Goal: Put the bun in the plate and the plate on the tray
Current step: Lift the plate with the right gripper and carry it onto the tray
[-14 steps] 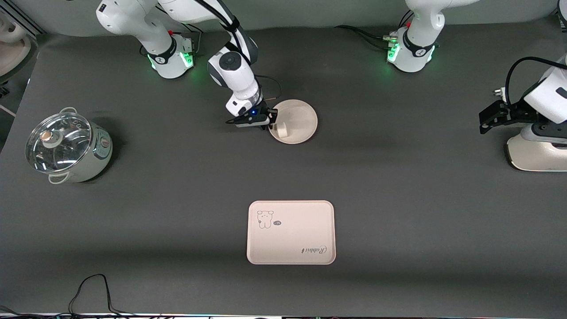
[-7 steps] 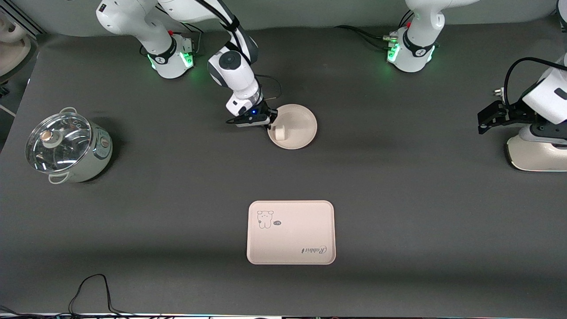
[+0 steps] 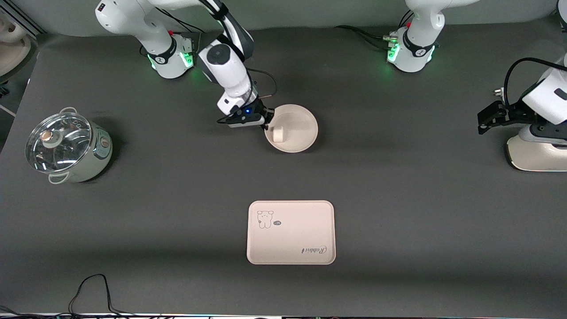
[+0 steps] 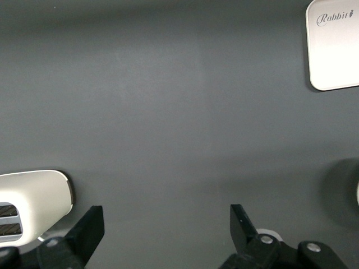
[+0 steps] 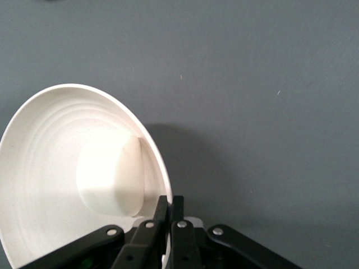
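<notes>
The round cream plate (image 3: 301, 128) is over the middle of the table, closer to the robots' bases than the tray, and tilts with its gripped edge raised. The small off-white bun (image 3: 278, 134) lies in it against that edge. My right gripper (image 3: 268, 120) is shut on the plate's rim, and in the right wrist view its fingers (image 5: 170, 204) pinch the rim of the plate (image 5: 45, 168) just beside the bun (image 5: 109, 176). The pink tray (image 3: 290, 232) lies flat nearer the front camera. My left gripper (image 3: 483, 118) waits open at the left arm's end of the table, its jaws (image 4: 166, 224) holding nothing.
A pale green pot with a glass lid (image 3: 66, 146) stands at the right arm's end of the table. A white appliance (image 3: 536, 153) sits below the left arm's wrist. A corner of the tray (image 4: 335, 50) shows in the left wrist view. A black cable (image 3: 88, 288) lies at the front edge.
My right gripper closed fully on the plate's rim and rose a little. The plate tipped up and shifted slightly toward the front camera with the bun in it. The left arm stayed still.
</notes>
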Motion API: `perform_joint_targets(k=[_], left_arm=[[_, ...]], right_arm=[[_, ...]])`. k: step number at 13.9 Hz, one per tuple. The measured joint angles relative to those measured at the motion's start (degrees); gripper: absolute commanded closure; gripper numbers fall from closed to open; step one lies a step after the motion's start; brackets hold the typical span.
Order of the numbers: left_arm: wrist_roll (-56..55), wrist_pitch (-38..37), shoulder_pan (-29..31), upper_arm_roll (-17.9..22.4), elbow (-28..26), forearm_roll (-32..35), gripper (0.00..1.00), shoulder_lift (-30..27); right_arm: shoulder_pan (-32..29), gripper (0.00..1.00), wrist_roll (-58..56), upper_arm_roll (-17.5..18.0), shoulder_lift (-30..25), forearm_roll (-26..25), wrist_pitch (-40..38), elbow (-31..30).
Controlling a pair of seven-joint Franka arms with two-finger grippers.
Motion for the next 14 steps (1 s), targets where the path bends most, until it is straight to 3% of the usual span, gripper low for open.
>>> perform_joint_targets(k=[3,6,9,14], left_arm=[[0.0,0.0,0.0,0.0,0.0,0.0,0.00,0.0],[0.0,0.0,0.0,0.0,0.2,0.0,0.00,0.0],[0.0,0.0,0.0,0.0,0.7,0.0,0.00,0.1],[0.0,0.0,0.0,0.0,0.9,0.0,0.00,0.4]], right_arm=[[-1.2,1.00,-0.7,-0.2,-6.1,1.4,-6.6,1.4],[-1.8,1.00,-1.9,-0.3,-7.3,4.0,-11.2,5.4],[-5.2,1.00,-4.4,-0.4,-3.3,4.1,-11.6,9.6],[-12.1,1.00,-7.4,-0.5,12.5,4.1,-11.7,27.2]])
